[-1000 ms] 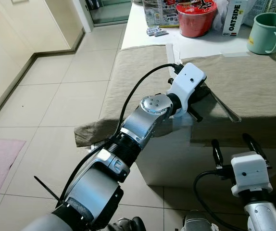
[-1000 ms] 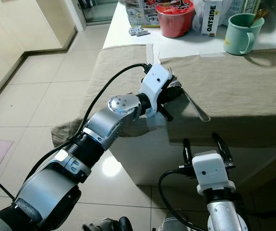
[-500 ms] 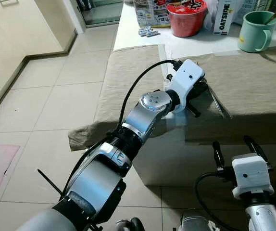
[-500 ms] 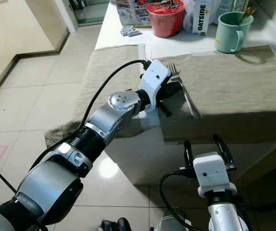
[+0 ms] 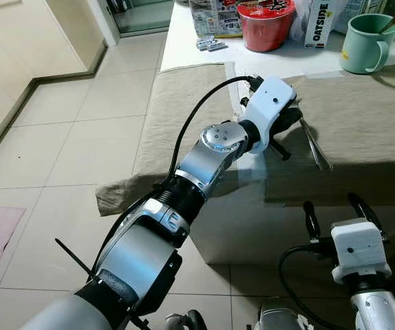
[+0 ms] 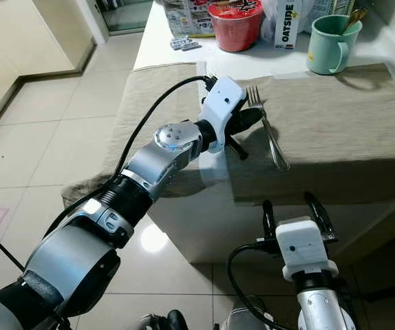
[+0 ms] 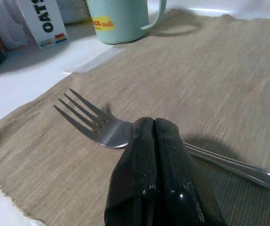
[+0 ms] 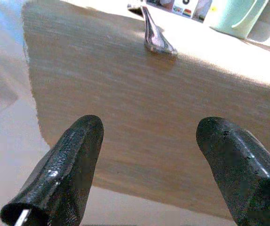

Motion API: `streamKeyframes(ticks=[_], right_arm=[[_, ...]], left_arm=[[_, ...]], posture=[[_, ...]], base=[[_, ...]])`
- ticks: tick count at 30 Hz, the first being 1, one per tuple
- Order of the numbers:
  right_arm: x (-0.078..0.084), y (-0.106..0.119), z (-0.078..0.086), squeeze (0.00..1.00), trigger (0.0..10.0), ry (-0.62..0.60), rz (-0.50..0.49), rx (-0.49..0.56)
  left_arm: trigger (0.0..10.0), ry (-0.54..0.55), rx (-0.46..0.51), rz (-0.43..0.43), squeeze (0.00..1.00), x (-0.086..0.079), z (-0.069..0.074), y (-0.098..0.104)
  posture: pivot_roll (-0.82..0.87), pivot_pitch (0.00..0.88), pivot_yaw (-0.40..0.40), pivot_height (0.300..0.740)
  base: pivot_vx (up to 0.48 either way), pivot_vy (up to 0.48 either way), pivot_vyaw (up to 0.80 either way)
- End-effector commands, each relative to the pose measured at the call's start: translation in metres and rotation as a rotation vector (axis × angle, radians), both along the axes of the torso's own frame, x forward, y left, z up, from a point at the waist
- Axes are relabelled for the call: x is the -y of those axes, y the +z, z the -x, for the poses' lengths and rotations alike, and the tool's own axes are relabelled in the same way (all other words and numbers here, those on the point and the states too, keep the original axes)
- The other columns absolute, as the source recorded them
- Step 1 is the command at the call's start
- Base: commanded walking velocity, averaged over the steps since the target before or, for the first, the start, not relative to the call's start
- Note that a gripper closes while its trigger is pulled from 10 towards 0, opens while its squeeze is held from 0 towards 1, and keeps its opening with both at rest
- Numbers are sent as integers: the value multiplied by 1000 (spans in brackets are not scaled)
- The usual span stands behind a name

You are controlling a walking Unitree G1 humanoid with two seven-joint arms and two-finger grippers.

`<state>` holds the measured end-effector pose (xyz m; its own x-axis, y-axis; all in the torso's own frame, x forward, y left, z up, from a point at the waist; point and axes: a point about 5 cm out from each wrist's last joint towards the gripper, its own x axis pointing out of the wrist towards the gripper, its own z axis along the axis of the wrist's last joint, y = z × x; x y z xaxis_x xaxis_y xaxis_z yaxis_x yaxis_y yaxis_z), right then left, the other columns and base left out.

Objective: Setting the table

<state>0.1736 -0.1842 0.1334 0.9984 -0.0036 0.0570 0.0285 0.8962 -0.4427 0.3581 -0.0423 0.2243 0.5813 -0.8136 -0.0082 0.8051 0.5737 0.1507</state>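
- Left eye view: the left pincer (image 5: 288,122) sits right of centre in the upper half, at the end of the silver arm that runs up from the lower left. Its black fingers lie over the fork (image 5: 314,146) on the beige cloth (image 5: 363,117) that covers the counter (image 5: 190,41). The right pincer (image 5: 335,206) is at the lower right, below the counter's edge, its two fingers spread apart and holding nothing.
- Right eye view: the fork (image 6: 270,134) lies flat on the cloth, tines toward the top of the frame and handle running down toward the cloth's near edge. Along the top stand a green mug (image 6: 329,44), a red bowl (image 6: 235,26) and an Oatside carton (image 6: 290,26), well apart from the fork. A second cloth (image 6: 149,117) hangs over the counter's left side above the tiled floor (image 6: 39,137).
- Left wrist view: the left pincer's fingers (image 7: 146,165) are pressed together in the lower centre, over the fork's neck; they seem only to cover it, though a hold cannot be ruled out. Tines point to the upper left, the handle leaves at the right edge.
- Right wrist view: the two fingertips (image 8: 74,155) stand wide apart at the bottom; the fork's handle end (image 8: 156,40) shows at top centre.
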Motion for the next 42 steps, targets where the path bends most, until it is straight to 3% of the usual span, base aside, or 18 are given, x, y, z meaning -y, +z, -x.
streamKeyframes(ticks=[1,2,5,13,18,23,27,30,31,33,42], right_arm=[[-5,8,-1,0,10000,25,-29,21],[-9,20,-5,0,10000,51,-55,57],[-11,26,-7,0,10000,75,-69,72],[-16,31,-3,0,10000,159,-94,72],[-17,47,-25,0,10000,130,-117,150],[-13,49,-55,0,10000,60,-154,186],[-18,41,-86,0,10000,49,-202,172],[-21,39,-93,0,10000,55,-207,163],[-20,34,-105,0,10000,19,-261,132],[-24,32,-114,0,10000,19,-289,110],[-39,42,-147,0,10000,68,-295,128]], left_arm=[[10000,-19,29,52,0,9,3,18],[10000,2,25,71,0,4,1,20],[10000,8,24,76,0,1,1,20],[10000,11,2,80,0,-4,6,12],[10000,43,-13,90,0,-11,10,6],[10000,123,-9,118,0,-41,10,6],[10000,261,40,126,0,-85,11,4],[10000,307,44,123,0,-97,13,0],[10000,378,24,122,0,-113,14,-10],[10000,435,15,108,0,-126,18,-19],[10000,598,-52,147,0,-163,36,-35]], posture=[[-339,133,210,740],[-338,130,207,740],[-337,124,202,740],[-337,98,195,740],[-326,68,194,740],[-302,40,190,740],[-268,14,182,740],[-249,12,174,740],[-236,15,164,740],[-233,15,163,740],[-174,25,127,740]], base=[[0,0,0],[0,0,0],[0,0,0],[0,0,0],[0,0,0],[0,0,0],[0,0,0],[0,0,0],[0,0,0],[0,0,0],[0,0,0]])
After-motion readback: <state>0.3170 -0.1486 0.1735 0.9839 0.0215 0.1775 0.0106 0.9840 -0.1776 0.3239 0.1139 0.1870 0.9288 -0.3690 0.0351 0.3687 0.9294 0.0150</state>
